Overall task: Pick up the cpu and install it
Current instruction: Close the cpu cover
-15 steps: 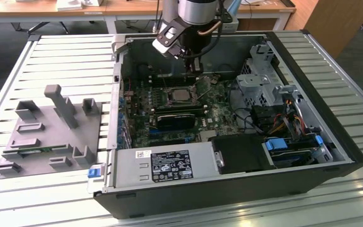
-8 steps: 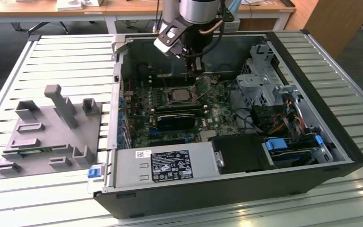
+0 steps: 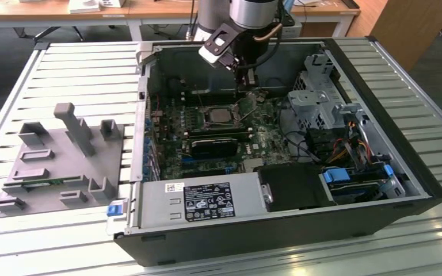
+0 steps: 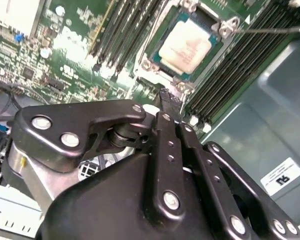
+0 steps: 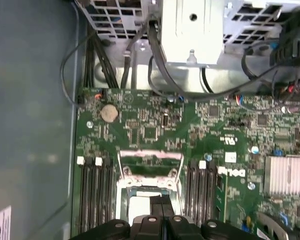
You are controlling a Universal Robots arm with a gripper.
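The cpu [image 3: 219,115] lies flat in the socket [image 4: 211,55] on the green board [image 5: 150,120] inside the open computer case [image 3: 282,230]. It is a small square chip. In the second wrist view its metal top [image 4: 186,44] looks pale silver, almost cream in the light, with stepped corners and a thin darker edge where it meets the socket. It sits level and square to the socket's sides. Long black memory slots [image 5: 97,190] run along both sides of it.

The hinged metal frame [image 5: 150,162] of the socket stands tipped up, so the chip's top is bare.

The gripper [image 4: 170,97] hangs over the board just beside the socket, on the side of the raised frame. Its two black fingers are pressed together with nothing between them. I cannot tell whether their tips touch the board or the socket's edge.

The case rests on a slatted table [image 3: 67,63]. Beside it, toward the exterior view's left, stands a grey holder [image 3: 60,167] with upright posts.
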